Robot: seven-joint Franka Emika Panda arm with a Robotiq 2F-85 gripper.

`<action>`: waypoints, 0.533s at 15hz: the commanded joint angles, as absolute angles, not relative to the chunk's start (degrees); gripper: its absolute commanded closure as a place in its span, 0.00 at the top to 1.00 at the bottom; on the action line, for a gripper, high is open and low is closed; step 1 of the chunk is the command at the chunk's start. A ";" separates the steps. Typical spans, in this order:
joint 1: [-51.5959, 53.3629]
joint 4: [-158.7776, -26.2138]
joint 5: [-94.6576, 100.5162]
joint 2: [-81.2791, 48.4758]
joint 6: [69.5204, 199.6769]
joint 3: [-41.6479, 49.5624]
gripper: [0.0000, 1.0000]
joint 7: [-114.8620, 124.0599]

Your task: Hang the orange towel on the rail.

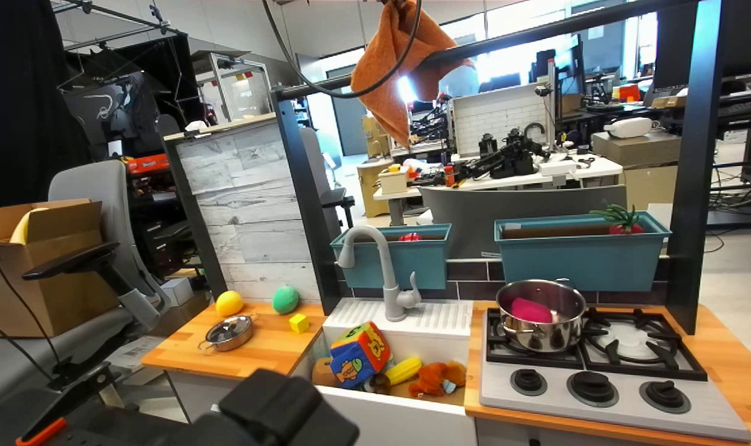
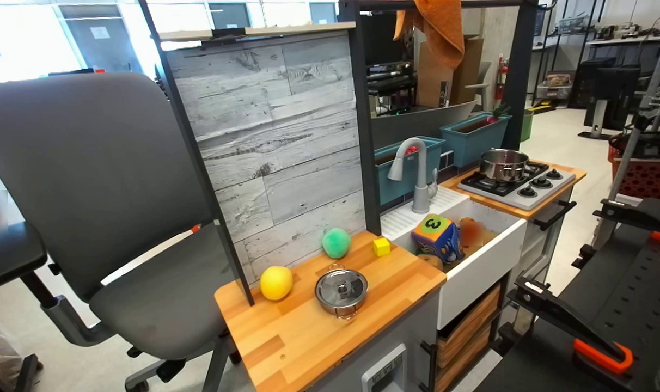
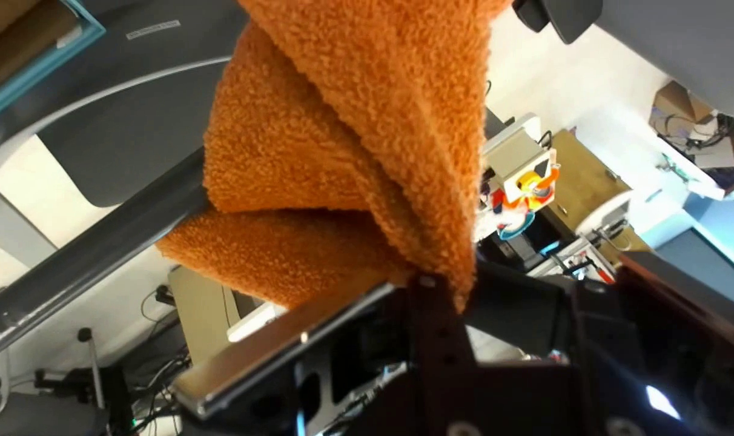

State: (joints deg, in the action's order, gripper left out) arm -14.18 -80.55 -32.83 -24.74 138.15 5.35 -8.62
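Towel [image 1: 382, 56] is up at the rail [image 1: 536, 33], w/ a bunch of it pinched in my gripper [image 3: 433, 281]; fingers are closed down on the cloth. Towel shows in both ext. views. In an ext. view the top edge cuts off most of the gripper, & the towel hangs from it in loose folds: one part in front of the rail, another showing behind it, pointed corner dangling well below. Can't tell if the rail takes any weight. In the wrist view the rail runs in diag. & goes out of sight at the towel. Black cable [image 1: 338, 96] loops across in front of the towel.

On the stove [image 1: 557, 390]: pot [image 1: 552, 337] w/ a pink thing [image 1: 532, 311] inside; teal bin [image 1: 580, 263] behind. Sink [image 2: 482, 272] next to it holds a cube [image 1: 360, 356] & other toys [image 1: 404, 370], tap [image 2: 421, 174] standing at the back. On the wood counter [image 2: 308, 348]: lidded pan [image 2: 341, 291], yellow ball [image 2: 276, 282], green ball [image 2: 336, 243] & small yellow block [image 2: 382, 246].
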 commanded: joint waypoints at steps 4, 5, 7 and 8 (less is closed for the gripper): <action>-14.97 -65.34 -21.14 -33.18 116.21 4.98 0.01 1.05; -14.87 -63.95 -19.86 -34.53 112.54 4.93 0.01 1.57; -14.77 -61.16 -18.07 -36.87 107.25 4.90 0.01 2.38; -14.83 -59.31 -17.35 -38.00 105.16 4.93 0.01 2.74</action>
